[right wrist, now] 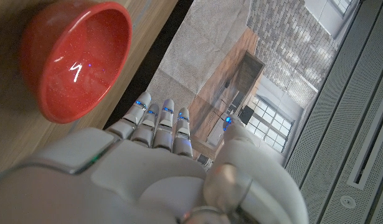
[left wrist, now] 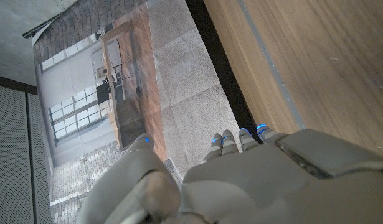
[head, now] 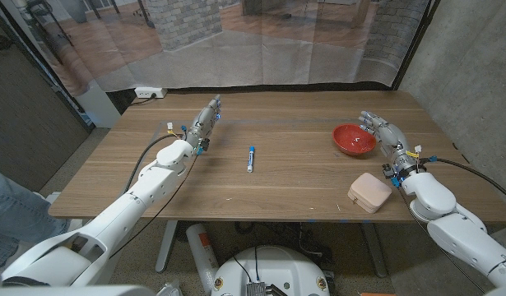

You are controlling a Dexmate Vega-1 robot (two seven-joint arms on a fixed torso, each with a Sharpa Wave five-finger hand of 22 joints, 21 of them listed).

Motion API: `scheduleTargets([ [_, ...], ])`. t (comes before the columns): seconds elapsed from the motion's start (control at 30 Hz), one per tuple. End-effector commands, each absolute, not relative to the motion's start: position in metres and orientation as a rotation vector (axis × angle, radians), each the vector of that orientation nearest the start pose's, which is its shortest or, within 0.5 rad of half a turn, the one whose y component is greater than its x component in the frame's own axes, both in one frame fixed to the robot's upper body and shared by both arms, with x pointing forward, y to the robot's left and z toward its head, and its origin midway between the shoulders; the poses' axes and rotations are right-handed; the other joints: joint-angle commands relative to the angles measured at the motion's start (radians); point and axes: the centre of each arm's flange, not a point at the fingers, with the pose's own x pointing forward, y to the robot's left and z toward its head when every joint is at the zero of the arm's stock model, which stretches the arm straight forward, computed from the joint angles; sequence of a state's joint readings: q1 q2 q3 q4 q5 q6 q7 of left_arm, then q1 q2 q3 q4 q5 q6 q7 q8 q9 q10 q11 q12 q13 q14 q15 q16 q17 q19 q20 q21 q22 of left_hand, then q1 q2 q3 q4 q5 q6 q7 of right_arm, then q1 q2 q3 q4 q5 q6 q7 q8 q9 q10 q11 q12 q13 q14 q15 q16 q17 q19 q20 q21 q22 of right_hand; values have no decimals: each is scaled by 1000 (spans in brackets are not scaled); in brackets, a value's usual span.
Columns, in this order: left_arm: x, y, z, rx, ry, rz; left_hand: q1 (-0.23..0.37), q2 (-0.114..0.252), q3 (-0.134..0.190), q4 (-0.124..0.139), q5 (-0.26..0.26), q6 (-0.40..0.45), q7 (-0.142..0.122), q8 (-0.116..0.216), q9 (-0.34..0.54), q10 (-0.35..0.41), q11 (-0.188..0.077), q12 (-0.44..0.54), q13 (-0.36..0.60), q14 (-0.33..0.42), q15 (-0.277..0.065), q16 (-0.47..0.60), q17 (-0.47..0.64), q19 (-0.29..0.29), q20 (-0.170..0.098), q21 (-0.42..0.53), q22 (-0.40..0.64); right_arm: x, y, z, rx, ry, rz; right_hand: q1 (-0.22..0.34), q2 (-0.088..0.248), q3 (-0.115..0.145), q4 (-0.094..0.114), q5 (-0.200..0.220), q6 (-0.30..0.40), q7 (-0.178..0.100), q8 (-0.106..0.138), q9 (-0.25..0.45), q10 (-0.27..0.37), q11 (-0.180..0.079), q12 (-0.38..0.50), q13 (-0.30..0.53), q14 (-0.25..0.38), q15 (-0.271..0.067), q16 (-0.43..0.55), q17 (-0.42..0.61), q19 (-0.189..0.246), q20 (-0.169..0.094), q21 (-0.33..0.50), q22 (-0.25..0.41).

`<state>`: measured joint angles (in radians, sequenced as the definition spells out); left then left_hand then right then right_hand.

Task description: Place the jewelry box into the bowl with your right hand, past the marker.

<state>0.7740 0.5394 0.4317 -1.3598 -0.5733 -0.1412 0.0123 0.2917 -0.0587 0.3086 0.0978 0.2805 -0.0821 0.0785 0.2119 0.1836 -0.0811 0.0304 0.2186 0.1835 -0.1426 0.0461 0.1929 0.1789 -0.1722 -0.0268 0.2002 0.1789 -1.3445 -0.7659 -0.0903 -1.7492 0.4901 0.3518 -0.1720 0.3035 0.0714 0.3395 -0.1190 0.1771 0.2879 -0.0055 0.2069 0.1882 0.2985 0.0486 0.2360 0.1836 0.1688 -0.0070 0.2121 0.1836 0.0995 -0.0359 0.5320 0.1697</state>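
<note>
I stand at a wooden table [head: 294, 181] with a warm brown grain running along its length, its far edge meeting a translucent plastic sheet [head: 277, 49] that hangs as a curtain. Printed on it are a wooden floor and a brick pillar [head: 183, 20], and a grey concrete wall [head: 475, 74] closes the right side. A white power strip [head: 148, 93] lies on the table's far left corner. My right hand [head: 384, 136] hovers just beside the red bowl [head: 354, 139], fingers extended and slightly apart, holding nothing; in the right wrist view the bowl [right wrist: 73, 59] sits past my fingertips [right wrist: 157, 121]. The pink jewelry box [head: 369, 191] lies on the table near the front edge, close by my right forearm and on my side of the bowl. The blue-capped marker [head: 250, 158] lies mid-table, well left of the bowl. My left hand [head: 205, 122] reaches toward the far left of the table, fingers straight and empty.
</note>
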Motion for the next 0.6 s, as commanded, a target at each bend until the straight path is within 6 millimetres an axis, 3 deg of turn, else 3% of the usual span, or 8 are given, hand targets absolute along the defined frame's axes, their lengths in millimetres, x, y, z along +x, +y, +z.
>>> scheduleTargets([
  [0.03, 658, 264, -3, 94, -528, -218, 7, 6, 1, -3, -2, 6, 3, -2, 5, 3, -2, -2, 6, 7, 1, -2, 3, -6, 0, 5, 4, 512, -370, -74, -214, -672, 21, 11, 1, 3, -4, 1, 4, -8, 3, 5, 11, 0, 5, 3, 12, 1, -3, 3, 11, -29, -7, 4],
  [0.6, 658, 259, -6, 93, -528, -228, 9, 8, 0, -4, -4, 8, 2, -3, 5, 4, -5, -4, 6, 8, 0, -2, 3, -6, 1, 5, 4, 492, -375, -88, -236, -665, -2, 14, -1, 4, -7, 1, 6, -17, 2, 6, 16, -2, 5, 4, 17, -1, -5, 2, 17, -30, -13, 4],
])
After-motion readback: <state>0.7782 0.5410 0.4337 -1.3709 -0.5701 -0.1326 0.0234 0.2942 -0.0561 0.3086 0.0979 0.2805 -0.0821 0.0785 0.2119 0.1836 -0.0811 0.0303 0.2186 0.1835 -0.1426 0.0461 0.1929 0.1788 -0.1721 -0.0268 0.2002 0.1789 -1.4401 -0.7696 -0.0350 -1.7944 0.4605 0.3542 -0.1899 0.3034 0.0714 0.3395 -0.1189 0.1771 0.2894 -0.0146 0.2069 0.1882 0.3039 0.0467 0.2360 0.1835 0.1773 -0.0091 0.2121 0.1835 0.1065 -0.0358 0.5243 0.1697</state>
